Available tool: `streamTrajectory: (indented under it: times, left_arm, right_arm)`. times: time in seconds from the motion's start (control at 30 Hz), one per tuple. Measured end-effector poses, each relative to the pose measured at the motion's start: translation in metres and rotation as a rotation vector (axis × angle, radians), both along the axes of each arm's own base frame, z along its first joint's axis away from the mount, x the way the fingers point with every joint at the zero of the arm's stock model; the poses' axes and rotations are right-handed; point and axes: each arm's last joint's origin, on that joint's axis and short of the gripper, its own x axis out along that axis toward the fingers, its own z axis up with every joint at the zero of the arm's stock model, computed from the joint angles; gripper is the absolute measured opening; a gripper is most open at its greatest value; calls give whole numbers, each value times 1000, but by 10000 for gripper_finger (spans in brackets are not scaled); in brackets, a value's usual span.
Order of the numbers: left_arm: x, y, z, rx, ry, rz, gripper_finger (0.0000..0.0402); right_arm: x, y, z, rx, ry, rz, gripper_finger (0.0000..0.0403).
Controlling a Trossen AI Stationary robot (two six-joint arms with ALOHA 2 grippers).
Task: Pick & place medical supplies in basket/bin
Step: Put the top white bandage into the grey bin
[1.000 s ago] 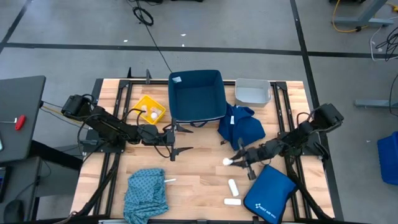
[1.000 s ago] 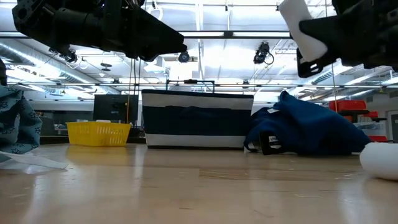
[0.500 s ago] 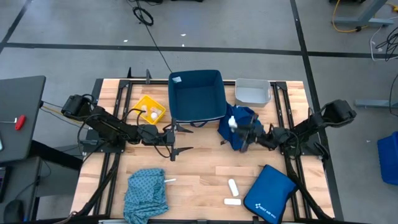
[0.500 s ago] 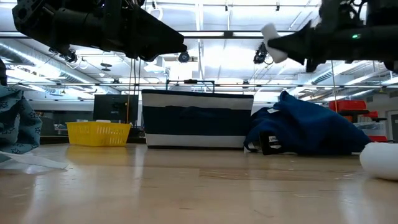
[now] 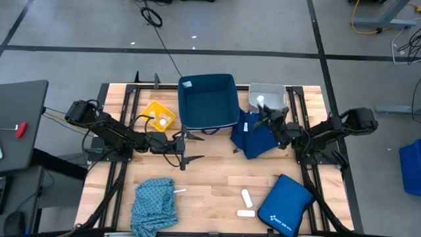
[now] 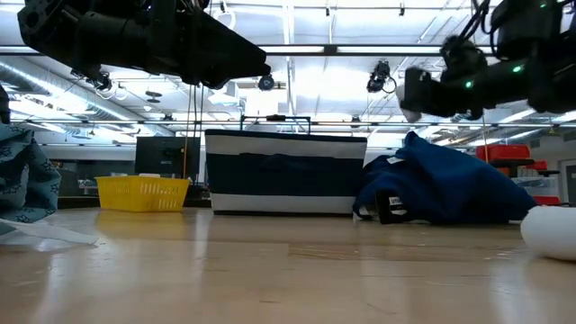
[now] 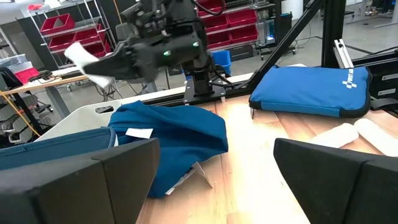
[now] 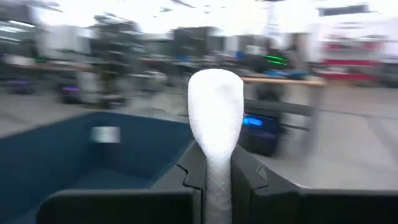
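right gripper (image 5: 262, 105) is clamped on a white packet (image 5: 260, 101) over the grey tub (image 5: 276, 96) (left gripper (image 5: 186, 149) waits, spread wide); two packets (image 5: 245, 204) and both cloths remain on the worktop (image 5: 210, 178).

Dark blue cloth (image 5: 253, 135) crowds the grey tub's (image 5: 274, 99) near side.

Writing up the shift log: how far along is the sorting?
Early. A small white item already lies in the yellow tub. The right gripper holds a white packet over the grey tub. Left: two packets, the teal cloth and dark blue cloth. The left gripper waits mid-table, open.
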Motion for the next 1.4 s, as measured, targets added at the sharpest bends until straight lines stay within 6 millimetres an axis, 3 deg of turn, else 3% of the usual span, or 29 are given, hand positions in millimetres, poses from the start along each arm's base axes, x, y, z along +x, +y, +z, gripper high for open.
streamTrajectory:
  times: [0.17,0.4,0.77,1.2,1.4]
  left_arm:
    - [0,0,0,0,0,0,319]
    - [0,1,0,-2,0,5,319]
    - [0,2,0,-11,-1,8,319]
    - [1,3,-1,-14,7,12,319]
    - [1,3,-1,-14,7,12,319]
  right_arm:
    - [-7,-21,-5,27,40,-214,31]
    - [-14,-45,-14,58,100,-334,31]
    - [-32,-78,-46,307,141,-307,31]
    - [-41,-91,-53,388,166,-280,33]
    - [-41,-91,-53,388,165,-280,113]
